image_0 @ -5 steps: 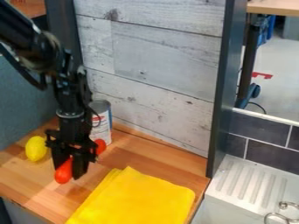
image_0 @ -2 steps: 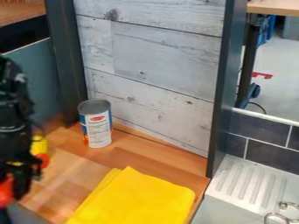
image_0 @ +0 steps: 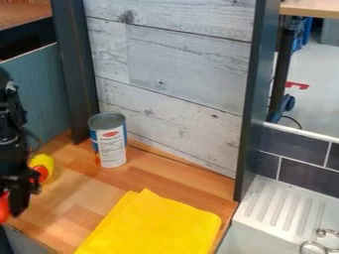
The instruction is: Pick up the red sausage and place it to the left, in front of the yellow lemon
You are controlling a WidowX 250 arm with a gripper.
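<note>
With the fingers of my gripper point(image_0: 9, 206) closed on the red object point(image_0: 3, 208) near the left edge of the tabletop point(image_0: 74, 196), I should apply steady pressure and give the adjacent yellow object point(image_0: 44, 159) clearance.

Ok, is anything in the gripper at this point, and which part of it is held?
Yes, a long red object, held around its middle: a red end shows on either side of the gripper.

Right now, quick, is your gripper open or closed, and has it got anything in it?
The gripper is closed on a long red object, whose ends stick out on both sides.
</note>
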